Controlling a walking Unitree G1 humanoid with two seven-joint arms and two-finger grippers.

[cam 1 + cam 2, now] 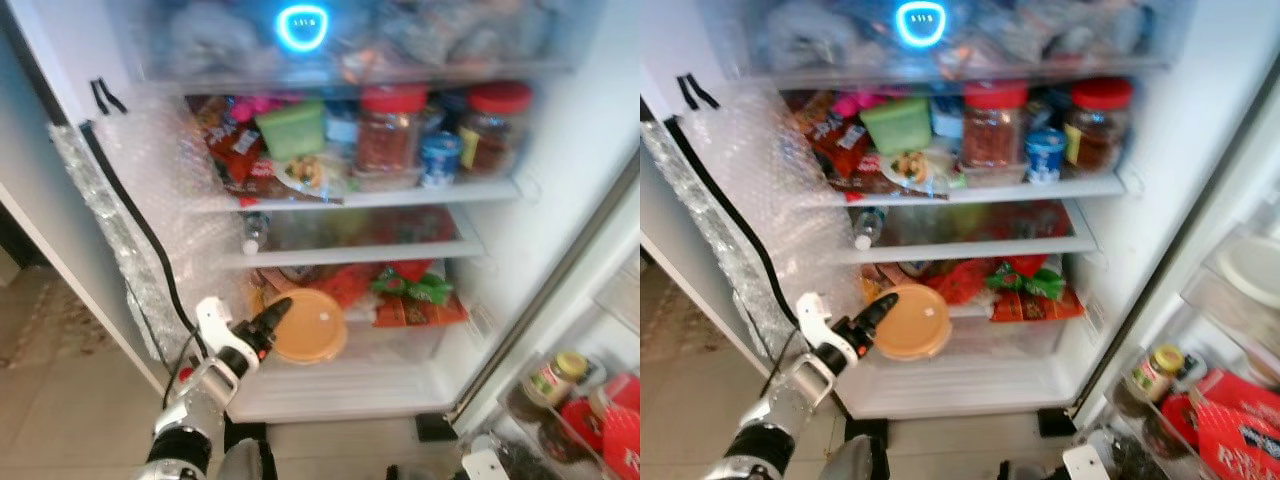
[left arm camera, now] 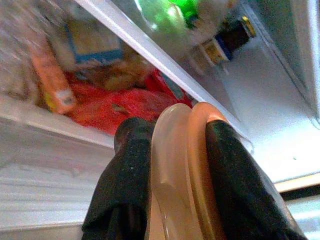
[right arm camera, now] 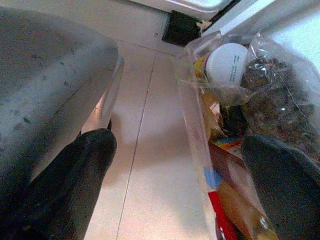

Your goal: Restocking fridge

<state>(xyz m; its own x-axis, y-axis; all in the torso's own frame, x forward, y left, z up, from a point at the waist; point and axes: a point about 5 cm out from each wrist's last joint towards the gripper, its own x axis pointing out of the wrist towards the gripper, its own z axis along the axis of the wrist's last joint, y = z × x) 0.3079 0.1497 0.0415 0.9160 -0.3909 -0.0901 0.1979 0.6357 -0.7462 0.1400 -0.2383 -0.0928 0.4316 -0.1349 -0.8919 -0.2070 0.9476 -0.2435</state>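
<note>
The left end effector (image 1: 272, 318) was clamped on the rim of a round orange plastic lidded container (image 1: 308, 325) at the fridge's lowest shelf (image 1: 330, 385); the right end effector (image 3: 175, 165) hung apart above the floor.

The frosted top compartment of the open fridge (image 1: 150, 45) blurs its contents into grey shapes behind the glowing blue ring display (image 1: 302, 27), whose digits are too small to read. The clear plastic door bin (image 1: 600, 455) is cut off by the picture's edge, hiding most of its red packets (image 1: 620, 420).
</note>
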